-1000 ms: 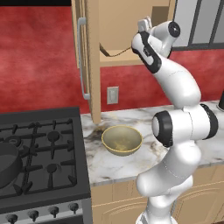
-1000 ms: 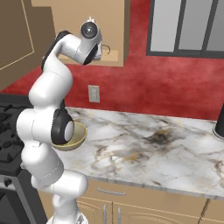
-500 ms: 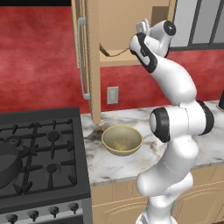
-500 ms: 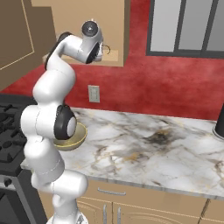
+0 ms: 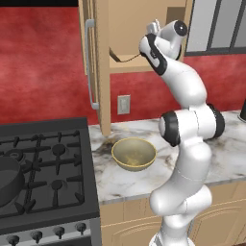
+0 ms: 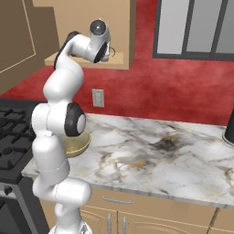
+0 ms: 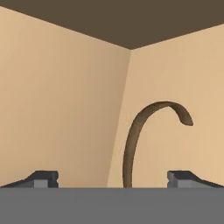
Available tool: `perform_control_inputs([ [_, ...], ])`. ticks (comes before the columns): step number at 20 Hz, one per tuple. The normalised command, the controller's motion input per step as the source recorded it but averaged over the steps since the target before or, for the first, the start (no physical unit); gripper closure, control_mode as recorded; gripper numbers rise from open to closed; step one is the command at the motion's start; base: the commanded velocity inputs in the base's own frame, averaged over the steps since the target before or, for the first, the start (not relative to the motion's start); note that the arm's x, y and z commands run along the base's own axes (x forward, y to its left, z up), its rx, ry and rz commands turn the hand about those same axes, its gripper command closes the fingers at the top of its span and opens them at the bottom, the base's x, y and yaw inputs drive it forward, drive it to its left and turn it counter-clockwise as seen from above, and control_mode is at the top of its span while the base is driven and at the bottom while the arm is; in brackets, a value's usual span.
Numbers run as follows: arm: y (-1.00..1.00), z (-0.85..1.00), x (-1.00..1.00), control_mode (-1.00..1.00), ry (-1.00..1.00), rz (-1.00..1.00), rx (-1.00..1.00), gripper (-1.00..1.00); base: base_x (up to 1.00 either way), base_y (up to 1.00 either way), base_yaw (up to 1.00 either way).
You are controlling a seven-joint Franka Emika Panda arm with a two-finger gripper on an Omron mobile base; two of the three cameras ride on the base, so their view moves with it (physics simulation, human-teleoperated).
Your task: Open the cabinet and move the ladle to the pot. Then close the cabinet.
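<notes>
Ladle (image 7: 136, 131) is seen lying on the bottom shelf (image 5: 144, 68) of the open cabinet (image 5: 139, 29), its thin dark brown handle curving up in front of the back corner of the cabinet interior. In the hand view the handle rises midway between the 2 dark fingertips (image 7: 41, 178), which are spread wide apart, and nothing is held by the jaws. In the left base view the gripper (image 5: 153, 30) is raised at the front edge of the shelf, pointing into the cabinet, with the ladle just beyond it. The cabinet door (image 5: 96, 62) is swung out (its long silver handle (image 5: 90, 65) faces left) above the left end of the table (image 6: 160, 151). A yellowish-tan bowl (image 5: 134, 153) rests on the table near its left edge, beside the stove (image 5: 43, 168). The pot (image 5: 8, 180) sits at the stove's left edge, well apart from the ladle.
</notes>
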Motion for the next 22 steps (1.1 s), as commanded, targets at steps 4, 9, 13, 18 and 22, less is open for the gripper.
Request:
perform_control_inputs([
  [4, -0.05, 0.0, 0.35, -1.0, 0.01, 0.0, 0.01, -1.0, 0.0, 0.0, 0.0],
  [9, -0.06, -0.01, 0.34, -1.0, 0.03, 0.0, 0.0, -1.0, 0.0, 0.0, 0.0],
  [13, -0.06, -0.03, 0.34, -1.0, 0.03, 0.0, 0.01, -1.0, 0.0, 0.0, 0.0],
  [18, -0.03, -0.03, 0.33, -1.0, 0.03, 0.0, 0.01, -1.0, 0.0, 0.0, 0.0],
  [22, -0.01, -0.07, 0.26, -1.0, 0.04, 0.0, 0.01, -1.0, 0.0, 0.0, 0.0],
])
